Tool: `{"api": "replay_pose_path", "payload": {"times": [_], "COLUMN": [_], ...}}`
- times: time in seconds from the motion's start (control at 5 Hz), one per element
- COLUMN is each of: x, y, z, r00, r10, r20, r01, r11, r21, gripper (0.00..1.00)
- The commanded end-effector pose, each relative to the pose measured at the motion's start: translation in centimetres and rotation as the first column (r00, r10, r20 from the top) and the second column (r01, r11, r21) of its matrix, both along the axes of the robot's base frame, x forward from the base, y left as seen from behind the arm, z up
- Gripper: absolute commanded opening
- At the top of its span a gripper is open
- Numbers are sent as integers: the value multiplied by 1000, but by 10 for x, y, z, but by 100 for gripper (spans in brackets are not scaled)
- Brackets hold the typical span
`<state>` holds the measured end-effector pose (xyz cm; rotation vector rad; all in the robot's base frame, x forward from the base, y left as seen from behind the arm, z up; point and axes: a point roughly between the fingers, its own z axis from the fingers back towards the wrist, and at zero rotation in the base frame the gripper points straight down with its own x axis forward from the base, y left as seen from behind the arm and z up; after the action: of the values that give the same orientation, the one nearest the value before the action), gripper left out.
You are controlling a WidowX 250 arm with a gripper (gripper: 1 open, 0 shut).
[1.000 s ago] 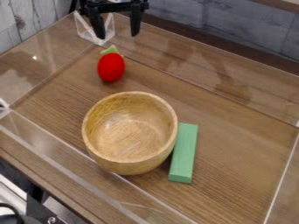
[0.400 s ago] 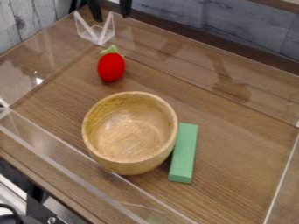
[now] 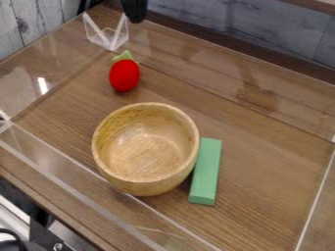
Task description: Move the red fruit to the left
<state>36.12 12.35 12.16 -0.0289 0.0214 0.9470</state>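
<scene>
The black gripper (image 3: 128, 15) hung at the top edge of the view, far beyond the wooden bowl (image 3: 147, 147), its fingers pressed together and its upper part cut off by the frame; nearest to it, beyond the bowl and a little to the view's left, a whitish, see-through crisscross shape (image 3: 108, 33) showed, its exact nature too unclear to name; between that shape and the bowl, the red toy strawberry (image 3: 124, 75) lay on the wooden tabletop (image 3: 256, 108), apart from both the gripper and the bowl; its pale green leafy tip (image 3: 124, 57) pointed away from the bowl, toward the top of the view, and its rounded bright-red body sat nearer the bowl's far rim.

The bowl itself stood upright, its round mouth facing up and its pale, smooth inside in plain sight; just beside it, on the view's right, a flat green rectangular block (image 3: 206, 173) lay lengthwise, its near end reaching a little past the bowl toward the bottom of the view; down to the left of the bowl, at the lower corner, dark cables (image 3: 39, 230) ran beyond the tabletop's edge; farther up the left border, beyond the bowl's near side, a small white piece (image 3: 3, 112) was partly cut off by the frame.
</scene>
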Motion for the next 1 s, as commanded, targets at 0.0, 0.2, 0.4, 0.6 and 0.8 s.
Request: {"api": "replay_pose_path", "payload": {"times": [0.0,0.2,0.4,0.6,0.8], "x": [14,14,12,11,12], "y": [-4,-10,-9,-9,-5], "z": [14,2,-2,-4,-10], "r00": [998,998,998,997,993], "r10": [0,-2,29,52,105], "r20": [69,62,55,51,46], "r01": [-2,0,-31,-54,-107], "r11": [999,999,999,998,993], "r21": [33,37,41,44,48], "gripper": [0,0,0,0,0]}}
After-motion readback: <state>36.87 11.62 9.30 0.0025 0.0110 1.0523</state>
